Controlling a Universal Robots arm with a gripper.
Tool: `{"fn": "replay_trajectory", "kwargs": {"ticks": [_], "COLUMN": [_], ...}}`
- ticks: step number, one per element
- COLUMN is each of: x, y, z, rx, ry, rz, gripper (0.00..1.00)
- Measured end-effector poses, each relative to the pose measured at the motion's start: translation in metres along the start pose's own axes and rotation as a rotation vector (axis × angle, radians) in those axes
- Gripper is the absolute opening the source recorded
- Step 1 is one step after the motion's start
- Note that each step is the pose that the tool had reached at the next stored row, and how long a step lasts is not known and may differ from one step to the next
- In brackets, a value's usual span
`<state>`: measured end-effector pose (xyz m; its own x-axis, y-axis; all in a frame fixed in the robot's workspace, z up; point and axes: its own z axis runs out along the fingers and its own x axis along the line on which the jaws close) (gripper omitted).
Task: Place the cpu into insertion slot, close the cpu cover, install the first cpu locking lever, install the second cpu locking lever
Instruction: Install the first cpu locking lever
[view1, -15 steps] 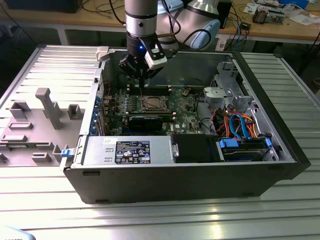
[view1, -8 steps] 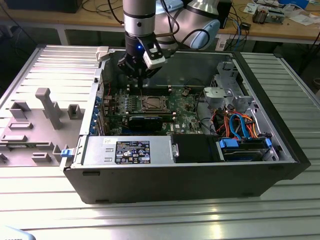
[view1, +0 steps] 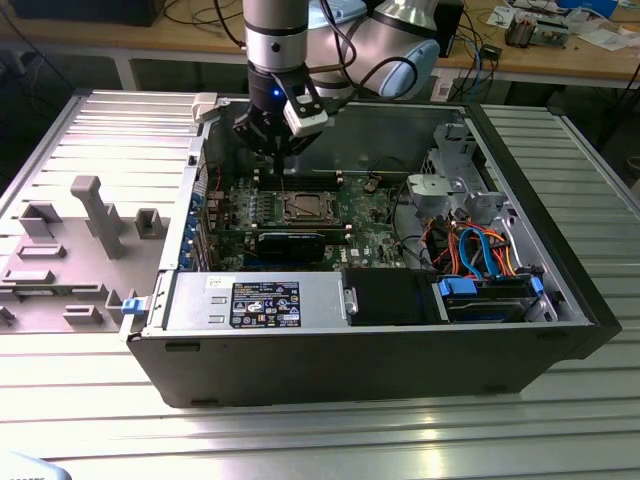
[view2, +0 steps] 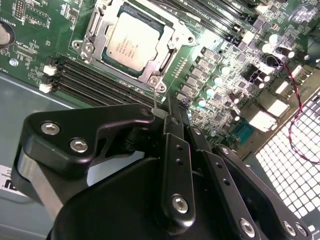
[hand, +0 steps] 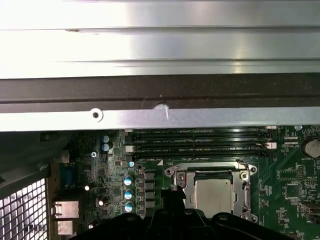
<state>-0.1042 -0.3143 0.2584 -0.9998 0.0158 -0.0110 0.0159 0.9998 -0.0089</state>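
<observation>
The cpu lies flat in the insertion slot on the green board, its silver top showing. The cpu cover is down around the chip's edges. My gripper hangs just above the board beside one corner of the socket, fingers shut together. A thin metal locking lever rises from that corner up to the fingertips; I cannot tell whether it is pinched. In the exterior view the gripper is behind the cpu, inside the open case. The first wrist view shows the cpu and cover beside the gripper.
Long black memory slots run beside the socket. The open computer case walls the board in, with a drive bay and coloured cables at the exterior view's right. A grey fixture with pegs stands at its left.
</observation>
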Motion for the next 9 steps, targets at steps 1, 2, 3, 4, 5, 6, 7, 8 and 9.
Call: {"fn": "replay_trajectory", "kwargs": {"ticks": [1,2,3,4,5,6,7,8,9], "x": [0.0004,0.0010,0.0015,0.0019,0.0024,0.0032,0.0040,0.0045,0.0049], "y": [0.0007,0.0016,0.0024,0.0029,0.0032,0.0037,0.0041,0.0043,0.0045], "z": [0.0000,0.0000,-0.0001,-0.0001,-0.0001,-0.0001,-0.0001,-0.0001,-0.0001], "rx": [0.0000,0.0000,0.0000,0.0000,0.0001,0.0001,0.0000,0.0001,0.0000], "ry": [0.0001,0.0001,0.0001,0.0001,0.0002,0.0001,0.0000,0.0001,0.0001], "rz": [0.000,0.000,0.000,0.000,0.000,0.000,0.000,0.000,0.000], "gripper": [0.11,0.11,0.11,0.11,0.11,0.11,0.11,0.11,0.11]}}
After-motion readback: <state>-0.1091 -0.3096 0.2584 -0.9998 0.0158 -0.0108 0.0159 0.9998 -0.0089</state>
